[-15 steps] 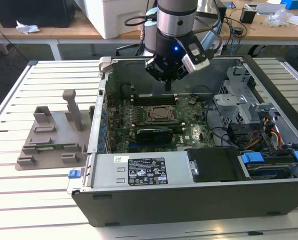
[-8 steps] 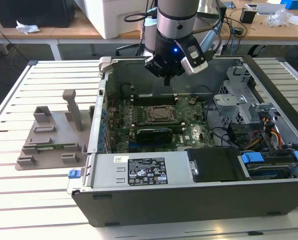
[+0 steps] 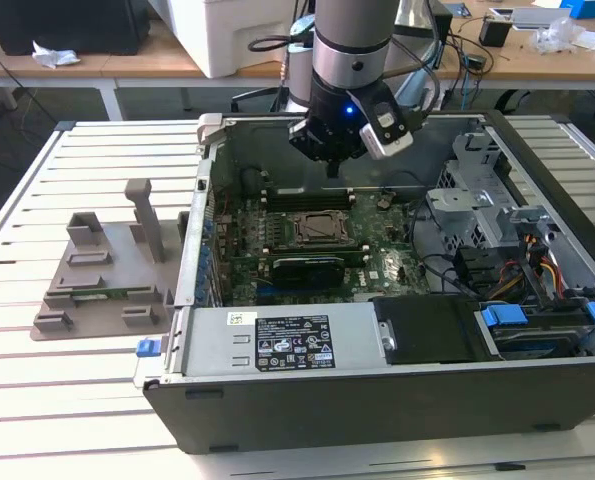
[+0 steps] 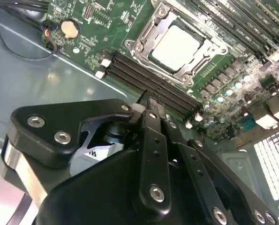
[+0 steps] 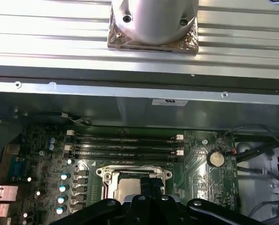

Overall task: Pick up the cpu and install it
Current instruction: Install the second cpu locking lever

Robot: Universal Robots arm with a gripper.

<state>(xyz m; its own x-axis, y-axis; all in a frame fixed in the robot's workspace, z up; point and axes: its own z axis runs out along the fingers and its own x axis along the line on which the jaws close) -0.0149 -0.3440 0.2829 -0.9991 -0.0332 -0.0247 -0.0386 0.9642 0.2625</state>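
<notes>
The cpu (image 4: 177,45), a flat silvery square, lies inside the open metal-framed socket (image 4: 144,44) on the green motherboard. It also peeks out behind the fingertips (image 5: 126,190) in the first wrist view. My gripper (image 3: 332,168) hangs above the board inside the open computer case, over the memory slots (image 4: 153,79) beside the socket. It is apart from the cpu. The black fingers (image 4: 151,105) stand together with nothing between them. In the exterior view the socket (image 3: 322,229) lies below and in front of the gripper.
A grey plastic tray (image 3: 102,270) with upright posts sits on the slatted table at the exterior view's left. The case walls (image 3: 209,150) surround the board. A power supply (image 3: 287,340), drive bays (image 3: 537,320) and cables (image 3: 447,270) fill the front and the exterior view's right.
</notes>
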